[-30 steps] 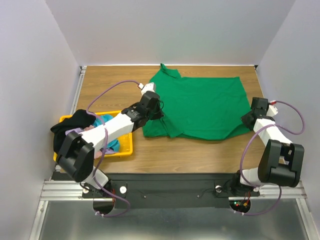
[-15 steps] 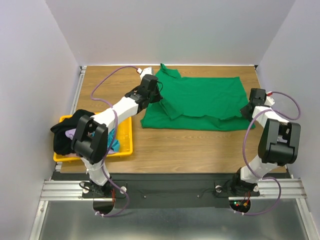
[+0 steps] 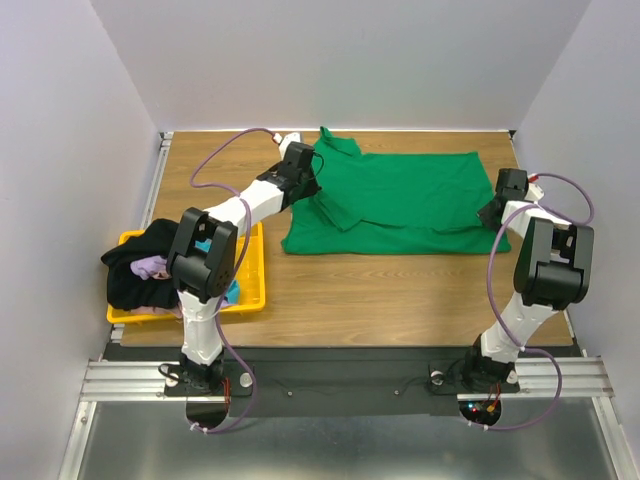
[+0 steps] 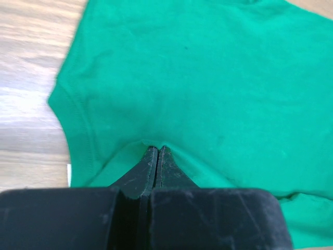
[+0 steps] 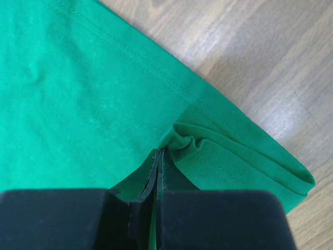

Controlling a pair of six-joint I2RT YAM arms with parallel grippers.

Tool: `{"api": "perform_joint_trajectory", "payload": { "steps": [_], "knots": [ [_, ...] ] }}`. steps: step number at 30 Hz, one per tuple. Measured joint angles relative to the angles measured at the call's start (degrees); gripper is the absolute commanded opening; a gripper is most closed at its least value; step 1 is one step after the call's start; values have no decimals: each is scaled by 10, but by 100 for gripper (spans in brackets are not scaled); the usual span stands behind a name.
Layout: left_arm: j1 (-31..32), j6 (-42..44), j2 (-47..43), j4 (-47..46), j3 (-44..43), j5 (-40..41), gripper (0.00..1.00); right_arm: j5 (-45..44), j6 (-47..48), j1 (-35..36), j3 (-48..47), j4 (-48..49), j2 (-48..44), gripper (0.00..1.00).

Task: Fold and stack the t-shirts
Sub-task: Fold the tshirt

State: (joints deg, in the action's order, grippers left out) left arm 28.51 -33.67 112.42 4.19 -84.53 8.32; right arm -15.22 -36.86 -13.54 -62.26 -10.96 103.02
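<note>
The bright green t-shirt (image 3: 400, 200) lies across the far half of the wooden table, its near part folded over towards the back. My left gripper (image 3: 312, 183) is shut on the shirt's left edge; in the left wrist view its fingertips (image 4: 157, 149) pinch green cloth (image 4: 208, 78). My right gripper (image 3: 492, 212) is shut on the shirt's right edge; in the right wrist view it (image 5: 159, 153) pinches a bunched fold of the hem (image 5: 218, 151). Black, teal and pale lavender-pink shirts (image 3: 150, 265) lie heaped in the yellow bin.
The yellow plastic bin (image 3: 250, 290) stands at the near left of the table. Bare wood (image 3: 400, 300) runs along the near side. White walls close in the table on three sides.
Both grippers have moved towards the back of the table, carrying the shirt's near edge over onto itself. The shirt now covers a narrower band.
</note>
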Motion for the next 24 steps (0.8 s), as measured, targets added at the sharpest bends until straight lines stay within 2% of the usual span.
{"api": "perform_joint_trajectory", "payload": {
  "steps": [17, 24],
  "knots": [
    [-6, 2, 25, -6, -26, -6, 0, 13, 26, 0, -9, 17, 1, 0],
    [-13, 2, 44, -5, -33, -8, 0, 13, 42, 0, -33, 43, 13, 6]
  ]
}}
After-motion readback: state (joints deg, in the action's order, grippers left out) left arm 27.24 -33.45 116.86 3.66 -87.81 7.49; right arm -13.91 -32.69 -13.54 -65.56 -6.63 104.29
